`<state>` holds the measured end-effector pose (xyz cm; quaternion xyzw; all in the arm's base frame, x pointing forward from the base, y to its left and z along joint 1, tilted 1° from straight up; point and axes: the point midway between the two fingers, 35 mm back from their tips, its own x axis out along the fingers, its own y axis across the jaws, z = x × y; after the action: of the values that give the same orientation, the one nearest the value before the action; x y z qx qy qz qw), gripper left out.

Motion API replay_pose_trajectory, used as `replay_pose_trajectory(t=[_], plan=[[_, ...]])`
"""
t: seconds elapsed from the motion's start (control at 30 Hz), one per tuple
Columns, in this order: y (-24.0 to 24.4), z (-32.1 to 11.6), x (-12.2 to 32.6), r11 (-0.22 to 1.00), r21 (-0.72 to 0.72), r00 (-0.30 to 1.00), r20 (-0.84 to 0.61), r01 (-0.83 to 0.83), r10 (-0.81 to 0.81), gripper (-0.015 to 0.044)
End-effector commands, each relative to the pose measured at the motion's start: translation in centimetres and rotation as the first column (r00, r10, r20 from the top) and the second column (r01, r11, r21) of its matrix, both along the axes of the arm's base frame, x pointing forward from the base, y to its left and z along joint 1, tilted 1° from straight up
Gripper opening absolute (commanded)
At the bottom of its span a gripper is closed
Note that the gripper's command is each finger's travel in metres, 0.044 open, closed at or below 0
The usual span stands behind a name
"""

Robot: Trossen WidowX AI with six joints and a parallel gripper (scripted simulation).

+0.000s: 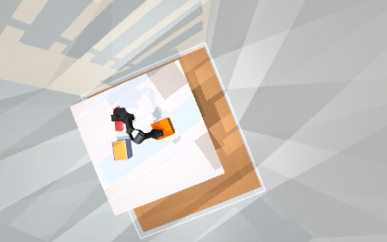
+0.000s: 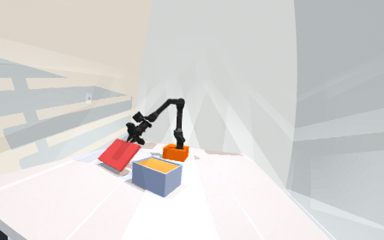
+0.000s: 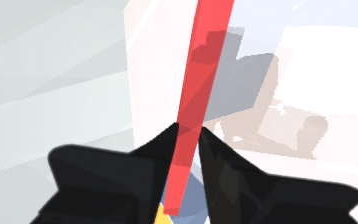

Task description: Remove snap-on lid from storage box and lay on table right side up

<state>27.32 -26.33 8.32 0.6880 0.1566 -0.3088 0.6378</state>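
One lid between the fingers.

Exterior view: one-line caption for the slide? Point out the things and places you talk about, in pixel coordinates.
End effector (image 1: 117, 123) (image 2: 128, 141) (image 3: 188, 129) grips the tilted red lid (image 1: 118, 126) (image 2: 120, 155) (image 3: 200, 75) beside the open blue-grey box (image 1: 129, 149) (image 2: 150, 179) (image 3: 192, 197).

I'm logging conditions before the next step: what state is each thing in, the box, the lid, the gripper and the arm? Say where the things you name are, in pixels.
Storage box (image 1: 120, 150) (image 2: 156, 179): lid off, open at the top, upright on the table.
Red lid (image 1: 118, 126) (image 2: 120, 155) (image 3: 200, 75): off the box, tilted, held.
Gripper (image 2: 129, 141) (image 3: 188, 129): shut on the lid.
Arm (image 1: 130, 125) (image 2: 179, 120): bent, reaching out from its orange base (image 1: 167, 125) (image 2: 170, 153).
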Motion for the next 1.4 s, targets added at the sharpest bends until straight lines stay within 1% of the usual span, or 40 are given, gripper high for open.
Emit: replay_pose_trajectory(t=[0.0, 1.37], plan=[[0.1, -0.5, 0.1, 1.000, 0.002, 1.000, 0.004, -0.004, 0.004, 0.0000], [0.1, -3.8, 0.1, 1.000, 0.003, 1.000, 0.004, -0.004, 0.004, 0.0000]])
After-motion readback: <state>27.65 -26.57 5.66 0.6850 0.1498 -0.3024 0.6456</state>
